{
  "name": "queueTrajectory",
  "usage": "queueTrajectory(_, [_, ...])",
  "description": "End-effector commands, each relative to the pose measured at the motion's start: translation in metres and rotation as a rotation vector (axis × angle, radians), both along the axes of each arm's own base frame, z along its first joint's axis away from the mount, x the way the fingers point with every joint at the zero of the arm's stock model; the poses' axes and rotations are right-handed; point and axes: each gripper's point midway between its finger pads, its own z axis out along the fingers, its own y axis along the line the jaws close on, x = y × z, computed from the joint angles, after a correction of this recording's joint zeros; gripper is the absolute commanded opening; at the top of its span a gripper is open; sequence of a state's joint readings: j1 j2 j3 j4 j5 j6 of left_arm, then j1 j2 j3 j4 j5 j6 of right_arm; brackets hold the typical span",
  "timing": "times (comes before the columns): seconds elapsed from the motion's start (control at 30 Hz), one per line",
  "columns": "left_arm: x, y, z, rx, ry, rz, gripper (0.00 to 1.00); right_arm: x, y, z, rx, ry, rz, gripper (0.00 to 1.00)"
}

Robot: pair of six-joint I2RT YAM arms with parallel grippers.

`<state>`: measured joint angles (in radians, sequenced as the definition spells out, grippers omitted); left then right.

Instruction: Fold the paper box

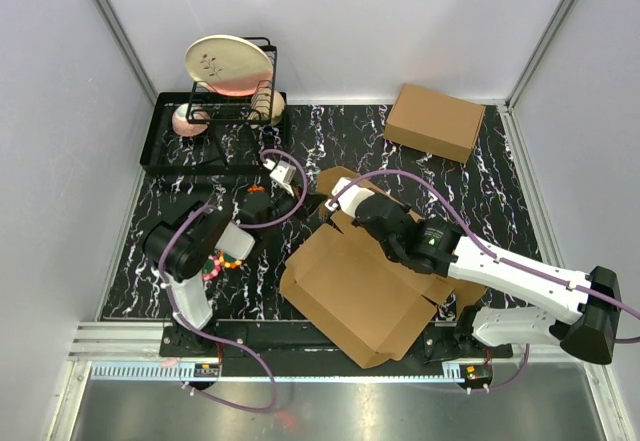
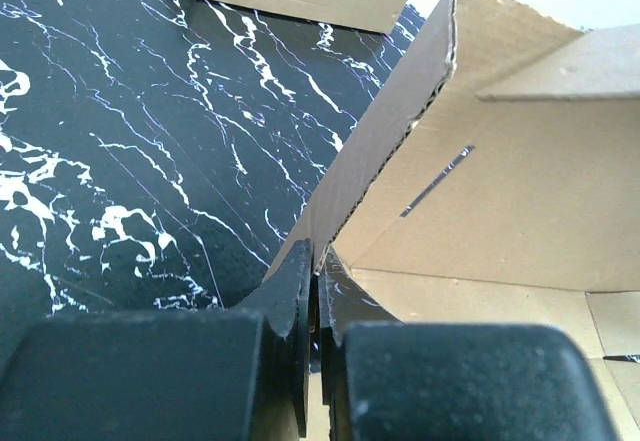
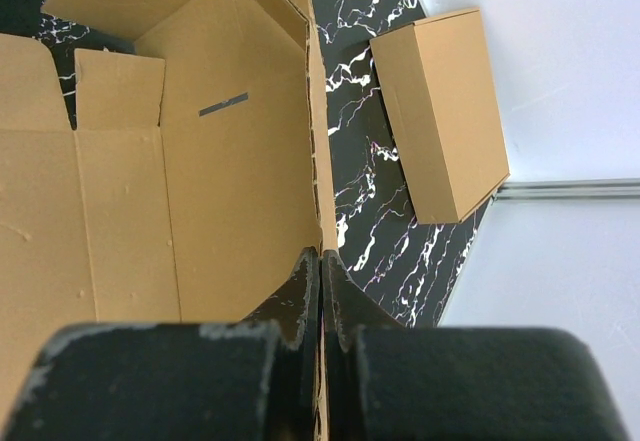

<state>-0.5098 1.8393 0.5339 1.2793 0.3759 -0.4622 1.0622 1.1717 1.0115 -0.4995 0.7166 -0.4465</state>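
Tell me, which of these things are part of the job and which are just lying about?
In the job: paper box, left pincer, right pincer, both clamped on its walls.
Lying about: made-up box, plate, dish rack, black tray, pink bowl.

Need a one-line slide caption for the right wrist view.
Right gripper, jaws shut on an upright wall of the paper box, with a made-up cardboard box lying beyond on the black marbled table.

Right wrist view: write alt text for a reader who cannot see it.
The right pincer is shut on a raised wall of the paper box, its slotted inside in view. Beyond, a made-up cardboard box lies on the black marbled table.
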Motion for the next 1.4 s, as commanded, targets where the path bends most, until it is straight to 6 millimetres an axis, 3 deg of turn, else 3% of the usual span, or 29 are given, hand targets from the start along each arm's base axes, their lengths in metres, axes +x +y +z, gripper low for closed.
queueTrajectory(0.0, [-0.014,0.002,0.1,-0.175,-0.331,0.037,0.0,-0.002,0.007,0.012,0.064,-0.012,0.002,0.0])
queueTrajectory(0.4, [-0.054,-0.003,0.108,-0.08,-0.314,0.146,0.0,-0.003,0.001,0.009,-0.009,-0.05,-0.036,0.0])
queueTrajectory(0.83, [-0.087,-0.033,0.072,-0.062,-0.242,0.181,0.0,-0.009,0.009,-0.006,-0.072,-0.041,-0.024,0.0])
queueTrajectory(1.1, [-0.096,-0.04,0.052,-0.101,-0.208,0.194,0.0,-0.018,0.013,-0.015,-0.085,-0.021,-0.009,0.0])
queueTrajectory(1.37, [-0.095,-0.039,0.058,-0.156,-0.205,0.223,0.0,-0.021,0.007,-0.014,-0.093,-0.026,-0.036,0.02])
